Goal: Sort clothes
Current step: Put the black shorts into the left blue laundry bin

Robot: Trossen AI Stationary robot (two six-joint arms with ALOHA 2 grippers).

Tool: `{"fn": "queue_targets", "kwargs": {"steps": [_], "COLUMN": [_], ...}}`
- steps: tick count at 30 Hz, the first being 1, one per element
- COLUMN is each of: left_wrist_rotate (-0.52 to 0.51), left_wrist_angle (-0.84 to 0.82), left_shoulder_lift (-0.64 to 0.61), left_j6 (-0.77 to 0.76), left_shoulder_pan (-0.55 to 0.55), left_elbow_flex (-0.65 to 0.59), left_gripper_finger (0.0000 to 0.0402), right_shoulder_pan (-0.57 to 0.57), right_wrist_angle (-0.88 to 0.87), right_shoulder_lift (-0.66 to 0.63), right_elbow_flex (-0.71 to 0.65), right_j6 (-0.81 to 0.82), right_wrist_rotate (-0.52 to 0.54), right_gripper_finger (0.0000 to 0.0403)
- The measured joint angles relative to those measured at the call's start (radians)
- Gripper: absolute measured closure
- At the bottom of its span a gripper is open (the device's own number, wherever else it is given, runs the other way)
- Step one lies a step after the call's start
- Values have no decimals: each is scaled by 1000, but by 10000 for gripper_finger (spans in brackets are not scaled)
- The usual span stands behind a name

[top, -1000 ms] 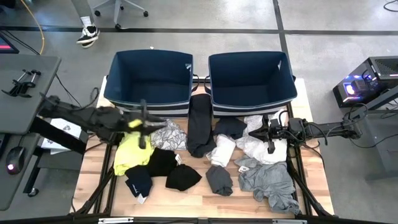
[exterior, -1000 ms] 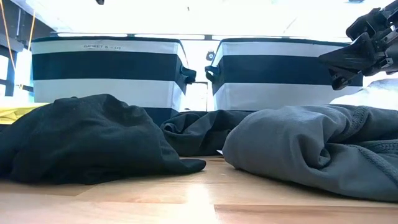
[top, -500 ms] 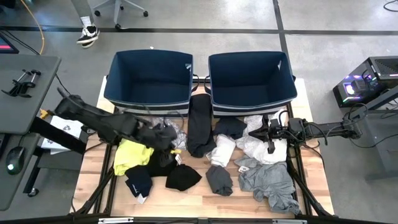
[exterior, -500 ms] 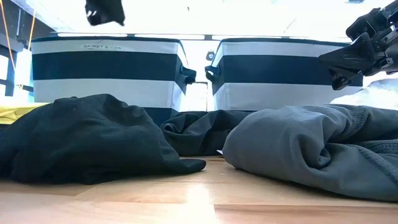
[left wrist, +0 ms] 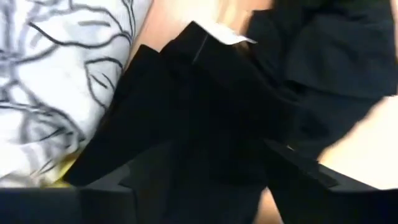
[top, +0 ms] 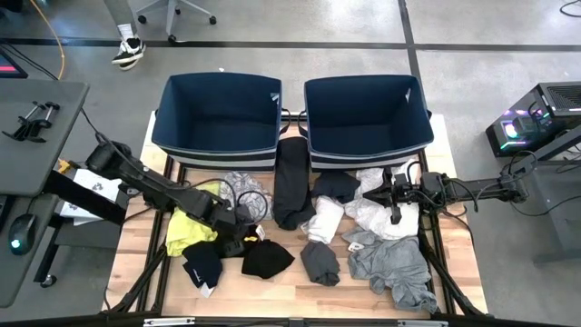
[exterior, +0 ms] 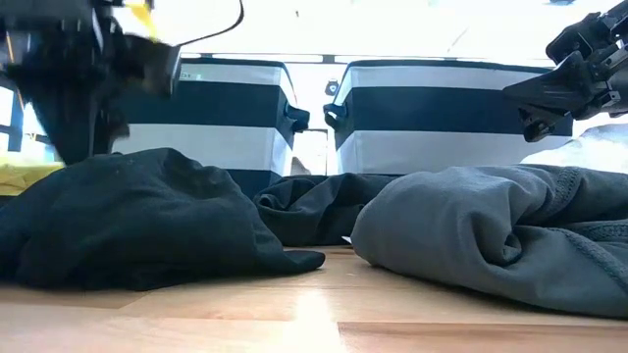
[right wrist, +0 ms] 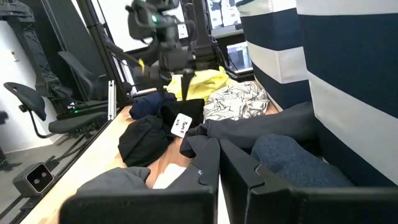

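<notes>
Small garments lie spread on the wooden table in front of two dark blue bins. My left gripper is open and points down over a black garment with a white tag. Its fingers stand on either side of a raised fold. The garment lies right of the neon yellow garment and on the near side of a patterned grey-white one. My right gripper is shut. It waits level above the white garments at the right. My left gripper comes at the black garment from above, pointing down, with one finger on each side of a fold near the tag. I cannot tell whether the fingers touch the cloth.
A long black garment lies between the bins' fronts. A black piece, a navy piece, a dark grey piece and a large grey garment lie toward the near edge. A person's shoe shows on the floor beyond.
My left gripper has moved from above the yellow and patterned garments toward the table's near edge and a little right. It has come down over the black garment. The garments lie as before.
</notes>
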Motion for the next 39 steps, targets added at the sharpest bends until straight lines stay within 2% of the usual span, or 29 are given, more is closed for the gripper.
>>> {"fn": "queue_targets", "kwargs": {"steps": [5, 11, 15, 19, 21, 25, 30, 35, 39], "left_wrist_rotate": [-88, -157, -152, -106, -76, -47, -73, -182, -384], "left_wrist_angle": [180, 289, 381, 366, 352, 239, 83, 36, 33], "left_shoulder_lift": [30, 148, 200, 212, 204, 165, 58, -42, -71], "left_j6": [62, 323, 362, 281, 240, 135, 64, 74, 160], "left_shoulder_pan": [-15, -55, -73, -74, -68, -43, 2, 65, 125], "left_elbow_flex": [-121, -131, -126, -88, -59, 25, 208, 419, 566], "left_gripper_finger": [156, 192, 253, 361, 387, 392, 399, 400, 401], "right_shoulder_pan": [0, 0, 0, 0, 0, 0, 0, 0, 0], "right_wrist_angle": [0, 0, 0, 0, 0, 0, 0, 0, 0], "right_shoulder_lift": [0, 5, 5, 7, 6, 5, 5, 5, 5], "right_elbow_flex": [0, 0, 0, 0, 0, 0, 0, 0, 0], "right_j6": [0, 0, 0, 0, 0, 0, 0, 0, 0], "right_wrist_rotate": [0, 0, 0, 0, 0, 0, 0, 0, 0], "right_gripper_finger": [402, 402, 402, 402, 402, 402, 402, 402, 402]}}
